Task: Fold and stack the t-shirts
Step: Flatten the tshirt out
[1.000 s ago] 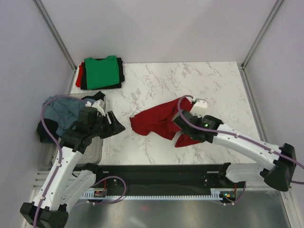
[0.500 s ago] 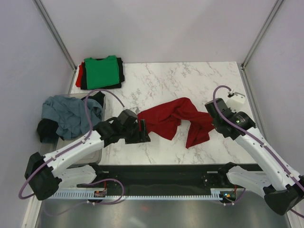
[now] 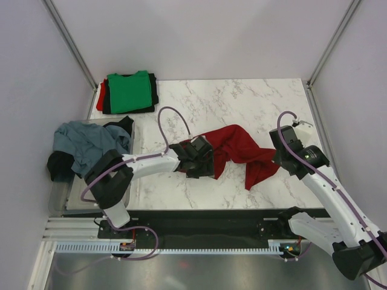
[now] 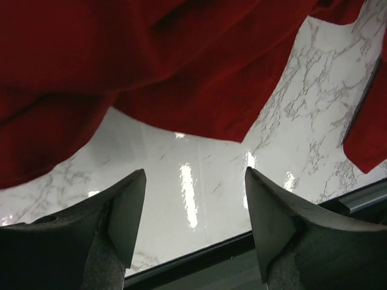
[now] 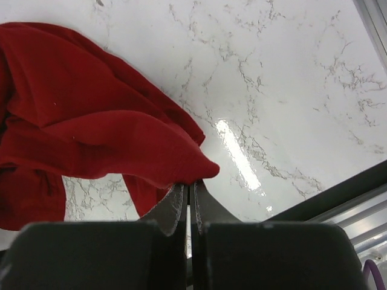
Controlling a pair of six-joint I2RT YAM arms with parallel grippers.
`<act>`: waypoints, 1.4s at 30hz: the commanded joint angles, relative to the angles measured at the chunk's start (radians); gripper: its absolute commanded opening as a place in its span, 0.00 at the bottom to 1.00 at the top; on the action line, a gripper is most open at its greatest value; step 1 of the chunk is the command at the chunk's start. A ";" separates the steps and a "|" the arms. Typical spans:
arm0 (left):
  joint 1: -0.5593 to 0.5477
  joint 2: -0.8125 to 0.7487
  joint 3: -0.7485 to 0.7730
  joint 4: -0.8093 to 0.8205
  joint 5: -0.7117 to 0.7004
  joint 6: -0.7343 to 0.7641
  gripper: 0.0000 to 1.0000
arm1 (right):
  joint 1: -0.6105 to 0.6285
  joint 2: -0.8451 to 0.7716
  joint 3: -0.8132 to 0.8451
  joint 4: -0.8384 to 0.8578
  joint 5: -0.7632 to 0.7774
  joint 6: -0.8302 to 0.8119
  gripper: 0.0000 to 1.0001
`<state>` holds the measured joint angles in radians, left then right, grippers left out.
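Right gripper (image 5: 188,186) pinches the dark red t-shirt (image 3: 239,145); left gripper (image 4: 195,175) gapes wide, seemingly empty, near its edge.

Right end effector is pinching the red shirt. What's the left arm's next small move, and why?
Probably ease the left end effector forward and close on the edge of the red shirt just ahead: it is open over bare table, and the right end effector grips the far end.

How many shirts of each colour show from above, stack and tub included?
Red: 2 (dark red shirt lying loose, red folded shirt)
Green: 1 (green shirt)
Black: 2 (black folded shirt, black cloth in the tub)
Grey-blue: 1 (grey-blue shirt)
Total: 6
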<state>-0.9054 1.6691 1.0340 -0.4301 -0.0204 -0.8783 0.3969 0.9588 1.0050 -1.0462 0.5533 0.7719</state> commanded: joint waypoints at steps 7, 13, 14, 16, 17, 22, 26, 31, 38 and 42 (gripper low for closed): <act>-0.075 0.214 0.159 0.040 -0.076 -0.067 0.74 | -0.007 -0.025 -0.039 0.044 -0.039 -0.043 0.00; -0.081 0.276 0.201 0.039 -0.099 -0.067 0.64 | -0.009 -0.029 -0.055 0.051 -0.050 -0.051 0.00; -0.082 0.280 0.205 0.040 -0.101 -0.065 0.59 | -0.009 -0.029 -0.057 0.051 -0.052 -0.051 0.00; -0.081 0.287 0.215 0.037 -0.102 -0.057 0.34 | -0.010 -0.031 -0.059 0.051 -0.052 -0.052 0.00; -0.081 0.288 0.219 0.031 -0.107 -0.057 0.29 | -0.012 -0.032 -0.059 0.051 -0.053 -0.052 0.00; -0.081 0.259 0.238 -0.016 -0.153 -0.039 0.02 | -0.012 -0.034 -0.057 0.052 -0.067 -0.052 0.00; -0.079 0.169 0.225 -0.074 -0.188 -0.019 0.02 | -0.010 -0.040 -0.051 0.052 -0.072 -0.052 0.00; -0.081 -0.024 0.199 -0.176 -0.257 0.016 0.02 | -0.012 -0.042 0.016 0.034 -0.082 -0.052 0.00; -0.081 -0.328 0.282 -0.421 -0.400 0.061 0.02 | -0.012 -0.043 0.181 -0.015 -0.090 -0.051 0.00; -0.079 -0.487 0.429 -0.545 -0.510 0.113 0.02 | -0.013 -0.054 0.317 -0.031 -0.096 -0.066 0.00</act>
<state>-0.9833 1.2800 1.3514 -0.8391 -0.3801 -0.8406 0.3885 0.9283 1.2064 -1.0611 0.4603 0.7273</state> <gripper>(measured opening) 0.026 0.010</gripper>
